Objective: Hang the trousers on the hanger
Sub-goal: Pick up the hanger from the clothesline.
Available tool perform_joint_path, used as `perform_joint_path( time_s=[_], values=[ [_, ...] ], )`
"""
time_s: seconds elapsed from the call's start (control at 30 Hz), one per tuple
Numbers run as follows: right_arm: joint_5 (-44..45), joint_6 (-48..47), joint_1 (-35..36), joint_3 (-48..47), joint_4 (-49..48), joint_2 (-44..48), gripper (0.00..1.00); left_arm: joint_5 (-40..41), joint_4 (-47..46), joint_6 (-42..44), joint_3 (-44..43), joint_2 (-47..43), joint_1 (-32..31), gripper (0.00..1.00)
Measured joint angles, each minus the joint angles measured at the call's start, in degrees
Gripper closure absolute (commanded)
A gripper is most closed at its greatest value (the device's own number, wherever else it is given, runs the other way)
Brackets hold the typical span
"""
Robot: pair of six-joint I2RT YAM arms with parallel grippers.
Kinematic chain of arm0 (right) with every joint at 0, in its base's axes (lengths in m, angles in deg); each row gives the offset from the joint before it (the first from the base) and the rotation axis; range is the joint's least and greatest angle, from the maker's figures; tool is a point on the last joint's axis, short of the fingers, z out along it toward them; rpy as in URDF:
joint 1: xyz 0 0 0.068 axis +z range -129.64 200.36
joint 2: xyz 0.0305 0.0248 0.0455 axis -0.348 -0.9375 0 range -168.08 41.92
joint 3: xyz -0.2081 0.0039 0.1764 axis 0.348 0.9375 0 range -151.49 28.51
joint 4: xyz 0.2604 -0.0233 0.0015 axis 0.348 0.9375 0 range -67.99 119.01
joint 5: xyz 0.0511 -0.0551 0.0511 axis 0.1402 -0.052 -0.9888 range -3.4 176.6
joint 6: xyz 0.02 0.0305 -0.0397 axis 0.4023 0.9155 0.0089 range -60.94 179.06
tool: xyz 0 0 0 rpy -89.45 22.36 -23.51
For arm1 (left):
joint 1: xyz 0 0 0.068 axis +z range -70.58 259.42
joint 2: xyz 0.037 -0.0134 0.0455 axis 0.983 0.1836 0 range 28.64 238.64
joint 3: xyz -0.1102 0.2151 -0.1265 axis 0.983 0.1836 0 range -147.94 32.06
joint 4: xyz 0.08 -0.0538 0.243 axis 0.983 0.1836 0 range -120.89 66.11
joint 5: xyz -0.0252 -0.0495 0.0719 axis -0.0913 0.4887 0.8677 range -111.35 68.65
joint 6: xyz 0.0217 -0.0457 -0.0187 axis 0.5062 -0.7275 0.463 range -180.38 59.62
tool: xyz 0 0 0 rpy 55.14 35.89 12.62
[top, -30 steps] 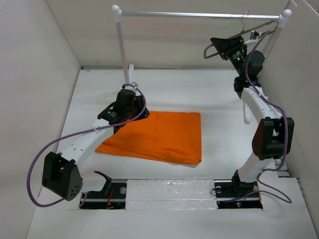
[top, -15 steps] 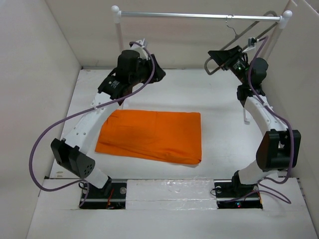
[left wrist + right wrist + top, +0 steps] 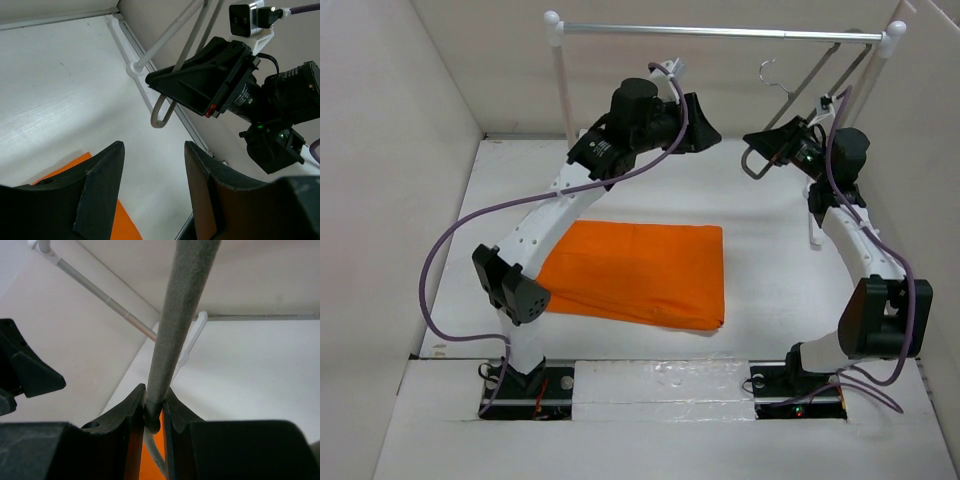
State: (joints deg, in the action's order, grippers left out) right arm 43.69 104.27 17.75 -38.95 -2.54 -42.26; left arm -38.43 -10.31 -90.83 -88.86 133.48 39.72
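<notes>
The left tool [image 3: 705, 125], jaws spread, faces the right tool [image 3: 765, 142] across a narrow gap of free air over the rear of the table [image 3: 765, 265]. The right tool is clamped on the tilted hanger [image 3: 180, 305], which bars the right rear. The rail [image 3: 720, 31] crosses overhead between its posts [image 3: 563, 90]. The trousers [image 3: 640, 270] lie flat and low, with bare table to their right.

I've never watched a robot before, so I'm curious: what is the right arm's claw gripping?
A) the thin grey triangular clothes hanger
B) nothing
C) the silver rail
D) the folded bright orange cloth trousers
A: the right claw is shut on the thin grey triangular clothes hanger, while the bright orange cloth trousers lie flat on the white table.
</notes>
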Motion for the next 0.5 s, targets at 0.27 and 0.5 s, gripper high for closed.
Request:
perform_joint_path(
  time_s=[0.27,0.5],
  values=[
    [-5.22,-7.08,-0.28,8.02,7.82,7.82,0.79,-0.55,-5.07,-1.99,1.44,1.64,-4.87,0.49],
    [-8.37,-11.37,1.18,16.63,11.47,14.80,0.80,0.83,-11.43,-2.67,9.70,2.14,-8.87,0.50]
  ],
)
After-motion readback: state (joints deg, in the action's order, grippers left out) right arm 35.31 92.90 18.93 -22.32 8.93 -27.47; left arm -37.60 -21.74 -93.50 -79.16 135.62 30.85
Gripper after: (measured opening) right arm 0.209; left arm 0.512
